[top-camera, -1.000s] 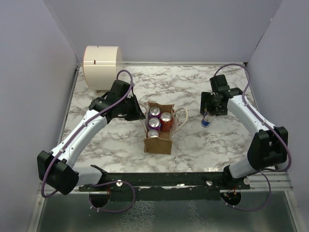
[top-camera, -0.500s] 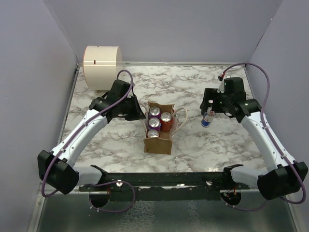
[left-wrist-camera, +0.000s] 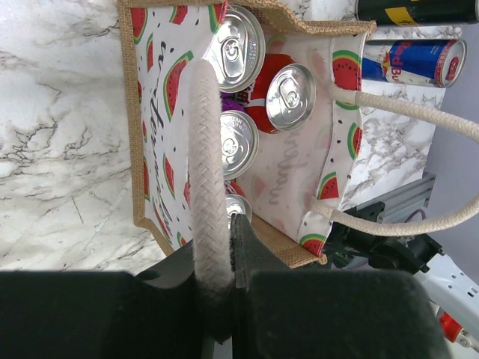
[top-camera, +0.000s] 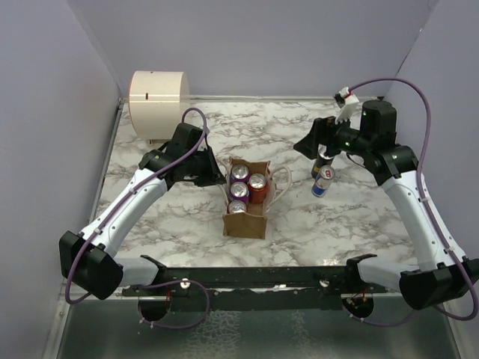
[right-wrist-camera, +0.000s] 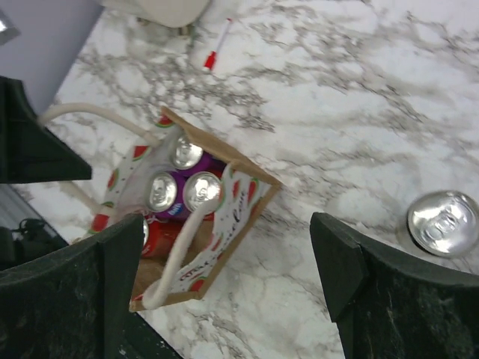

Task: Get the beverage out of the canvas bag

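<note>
A second ago the right gripper (top-camera: 314,149) was down on the blue-and-silver can (top-camera: 323,182), right of centre in the top view. Now we see it lifted off and drawn back toward the upper right, its jaws spread wide with nothing between them. The can stands upright by itself on the marble. The canvas bag (top-camera: 245,221) has not shifted from the middle of the frame and is open at the top, with four cans (left-wrist-camera: 290,96) still standing inside. The left gripper (left-wrist-camera: 221,269) has not moved either, its jaws pinched tight on the bag's white handle (left-wrist-camera: 206,149).

The table (top-camera: 172,217) is white marble with grey veins and has a black rail (top-camera: 254,280) along its lower edge. Plain lavender-grey walls (top-camera: 284,45) close it in on three sides. A cream cylindrical container (top-camera: 157,101) sits in the upper left corner.
</note>
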### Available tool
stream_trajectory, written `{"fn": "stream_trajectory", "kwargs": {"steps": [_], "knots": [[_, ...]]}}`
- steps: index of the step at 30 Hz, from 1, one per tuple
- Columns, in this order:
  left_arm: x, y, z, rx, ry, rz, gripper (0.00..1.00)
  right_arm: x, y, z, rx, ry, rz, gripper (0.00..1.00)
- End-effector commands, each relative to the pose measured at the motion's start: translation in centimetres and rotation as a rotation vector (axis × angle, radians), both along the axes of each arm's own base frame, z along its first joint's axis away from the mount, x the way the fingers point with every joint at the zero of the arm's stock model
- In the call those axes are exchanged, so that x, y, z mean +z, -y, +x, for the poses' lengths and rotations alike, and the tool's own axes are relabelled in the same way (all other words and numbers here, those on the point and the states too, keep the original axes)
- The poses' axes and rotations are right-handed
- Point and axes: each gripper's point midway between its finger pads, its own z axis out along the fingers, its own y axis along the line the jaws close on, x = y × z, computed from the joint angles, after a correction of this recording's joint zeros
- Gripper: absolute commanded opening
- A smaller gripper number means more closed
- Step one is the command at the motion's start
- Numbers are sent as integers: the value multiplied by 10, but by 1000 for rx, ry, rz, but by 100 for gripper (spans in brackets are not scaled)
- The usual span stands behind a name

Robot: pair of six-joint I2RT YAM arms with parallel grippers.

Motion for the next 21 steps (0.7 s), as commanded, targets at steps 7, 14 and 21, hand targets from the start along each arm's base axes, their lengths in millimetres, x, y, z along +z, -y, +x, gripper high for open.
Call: {"fn": "stream_trajectory", "kwargs": {"steps": [7, 14, 21], "knots": [[12, 2, 3, -17, 40, -18, 0, 24, -129, -41, 492, 141, -57, 91], [12, 0, 3, -12, 46, -8, 0, -39, -161, -51, 606, 98, -377, 90], [11, -3, 2, -9, 48, 2, 0, -93, -169, -56, 743, 189, -608, 90]]}}
